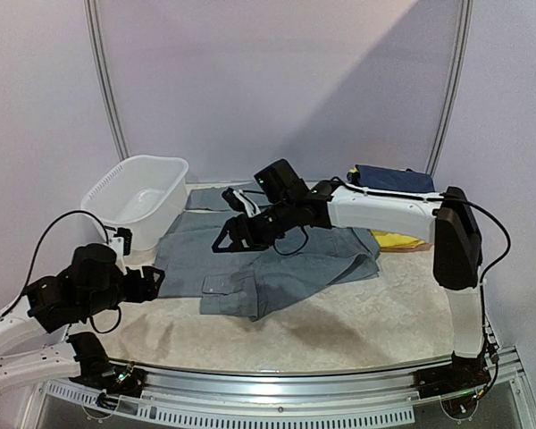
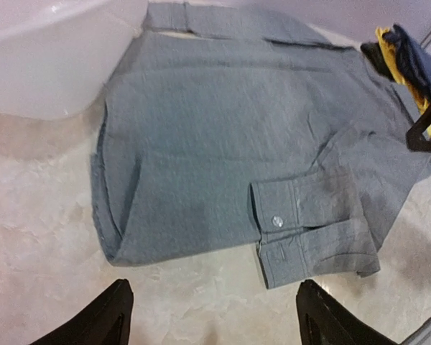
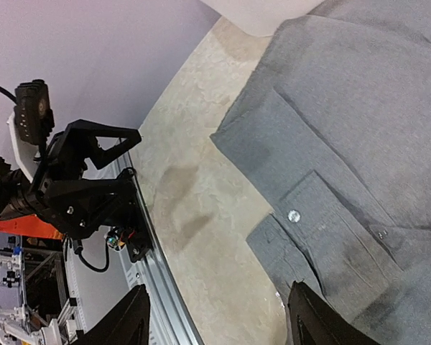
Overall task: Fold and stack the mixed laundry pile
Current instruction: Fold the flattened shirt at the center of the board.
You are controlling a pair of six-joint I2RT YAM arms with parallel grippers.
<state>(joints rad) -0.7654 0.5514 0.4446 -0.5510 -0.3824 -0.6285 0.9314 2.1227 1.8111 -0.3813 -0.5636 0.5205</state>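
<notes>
A grey garment with buttoned cuffs [image 1: 250, 268] lies folded flat mid-table; both wrist views show it [image 2: 223, 144] [image 3: 359, 144]. Its two cuffs [image 2: 312, 230] rest along its near edge, a little left of centre. My right gripper [image 1: 228, 234] hovers open over the garment's left part, nothing between its fingers [image 3: 219, 302]. At the near left, just off the garment's edge, my left gripper [image 1: 152, 281] is also open and empty [image 2: 214, 302]. Navy cloth [image 1: 393, 179] and yellow cloth [image 1: 397, 239] lie bunched at the back right, partly behind the right arm.
A white plastic basin [image 1: 138, 192] stands at the back left, touching the garment's far left corner [image 2: 43, 65]. A metal rail [image 1: 295, 380] runs along the table's near edge. Bare beige tabletop [image 1: 366, 322] lies in front of the garment.
</notes>
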